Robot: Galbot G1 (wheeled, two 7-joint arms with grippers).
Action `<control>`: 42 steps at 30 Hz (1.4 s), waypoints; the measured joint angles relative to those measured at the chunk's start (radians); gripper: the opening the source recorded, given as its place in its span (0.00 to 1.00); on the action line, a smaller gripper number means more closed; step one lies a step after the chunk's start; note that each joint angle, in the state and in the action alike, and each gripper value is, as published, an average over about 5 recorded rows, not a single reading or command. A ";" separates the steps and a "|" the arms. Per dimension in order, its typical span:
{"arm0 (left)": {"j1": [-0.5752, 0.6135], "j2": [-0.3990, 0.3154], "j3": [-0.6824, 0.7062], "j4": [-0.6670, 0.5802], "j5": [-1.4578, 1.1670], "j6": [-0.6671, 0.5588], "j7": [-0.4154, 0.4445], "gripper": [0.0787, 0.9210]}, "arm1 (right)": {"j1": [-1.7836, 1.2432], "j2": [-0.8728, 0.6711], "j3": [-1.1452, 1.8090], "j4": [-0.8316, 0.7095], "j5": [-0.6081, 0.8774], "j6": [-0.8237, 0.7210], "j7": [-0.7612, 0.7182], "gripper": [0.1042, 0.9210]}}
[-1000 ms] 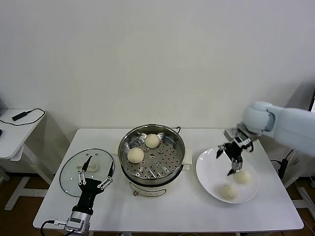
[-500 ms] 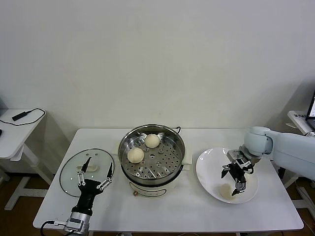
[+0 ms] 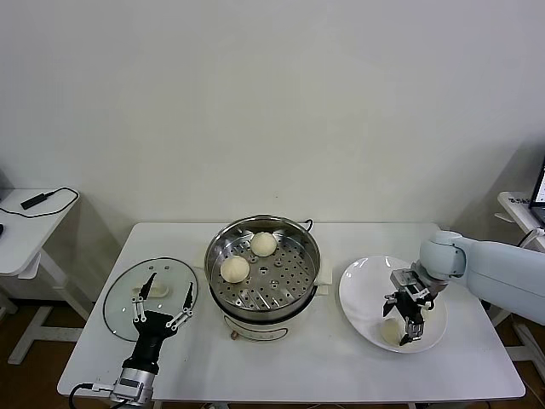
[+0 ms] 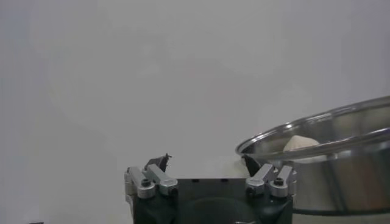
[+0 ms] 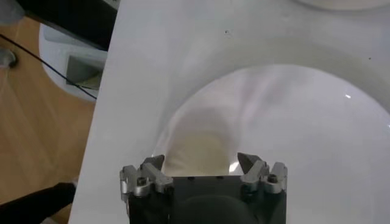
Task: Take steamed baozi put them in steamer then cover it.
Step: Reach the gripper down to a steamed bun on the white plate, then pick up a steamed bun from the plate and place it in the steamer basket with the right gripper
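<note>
Right gripper (image 3: pixel 404 325): fingers straddle a baozi (image 5: pixel 196 152) on the white plate (image 3: pixel 362 285), narrowing but not yet seen clamped. A second ago they hung higher, above two plate buns; only this one shows now. Judgement: third pick under way. Beyond them, the steamer (image 3: pixel 263 266) holds two buns. Left gripper (image 3: pixel 163 298) waits with fingers spread over the glass lid (image 3: pixel 119 294).

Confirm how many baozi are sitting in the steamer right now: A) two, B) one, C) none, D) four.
A: two baozi rest on the perforated tray inside the steamer, while the right gripper is down over the white plate.
</note>
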 measured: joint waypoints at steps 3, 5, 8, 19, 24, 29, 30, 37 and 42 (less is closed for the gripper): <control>0.000 0.000 0.000 0.002 0.000 -0.001 0.000 0.88 | -0.010 -0.005 0.006 0.002 -0.002 0.000 0.002 0.75; -0.001 0.000 -0.001 0.003 0.000 -0.002 -0.001 0.88 | -0.013 -0.008 0.010 0.003 -0.003 0.001 0.003 0.71; -0.002 0.000 -0.001 0.004 0.000 -0.002 -0.001 0.88 | -0.014 -0.013 0.012 0.006 -0.004 0.002 0.006 0.67; -0.006 -0.001 0.000 0.003 0.000 -0.002 -0.003 0.88 | 0.063 -0.030 0.006 0.045 -0.002 0.021 -0.018 0.64; -0.009 0.004 0.001 0.001 -0.001 -0.001 -0.003 0.88 | 0.199 -0.004 -0.018 0.062 -0.004 0.059 -0.057 0.64; -0.007 0.006 0.005 -0.006 -0.002 -0.001 -0.004 0.88 | 0.356 0.061 -0.033 0.085 -0.007 0.121 -0.086 0.64; -0.007 0.006 0.005 -0.007 -0.002 -0.002 -0.004 0.88 | 0.384 0.079 -0.033 0.091 -0.008 0.136 -0.089 0.64; -0.002 0.007 0.006 -0.015 -0.003 -0.006 -0.004 0.88 | 0.503 0.214 -0.031 0.148 -0.016 0.238 -0.086 0.64; 0.002 0.008 0.005 -0.016 -0.003 -0.009 -0.003 0.88 | 0.527 0.309 -0.035 0.188 -0.041 0.316 -0.065 0.64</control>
